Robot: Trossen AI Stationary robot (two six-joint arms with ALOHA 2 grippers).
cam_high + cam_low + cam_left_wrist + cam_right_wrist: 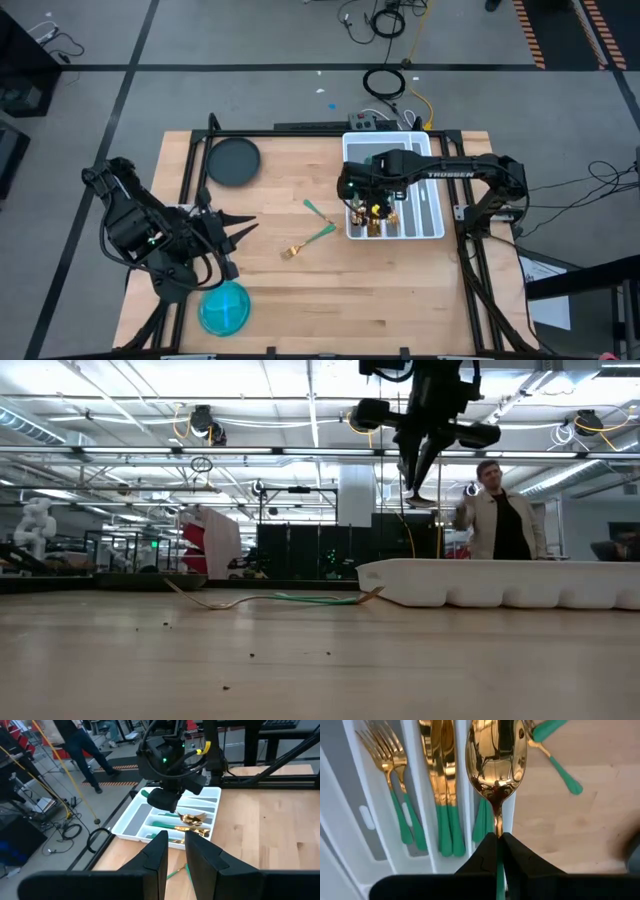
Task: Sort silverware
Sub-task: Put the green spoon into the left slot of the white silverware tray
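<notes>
I am the robot, and my right gripper [496, 840] hangs above the white compartmented tray [432, 232] at the right side of the wooden table [300, 300]. Its two dark fingers are pressed together on the slim neck of a gold spoon [496, 765], just below the bowl, so the spoon sticks out ahead of my fingers with its shiny bowl facing the wrist camera.

To do this step well, I judge I should line the spoon up lengthwise over the narrow slot at the tray's left edge, where teal handles [481, 827] already lie. I should lower it until it is close to the slot floor and only then let go, so it does not bounce across a divider. Keeping the spoon parallel to the slot walls matters most.

The silverware has bright, mirror-like gold heads and thin teal-green handles. In the tray, gold forks [382, 755] fill one slot and gold knives [440, 760] the next. Two pieces [318, 228] are not yet sorted: they lie crossed on the bare wood just left of the tray.

My left gripper [174, 851] waits near the table's left edge, beside a round blue bowl [224, 308]. Its fingers stand slightly apart, holding nothing.
</notes>
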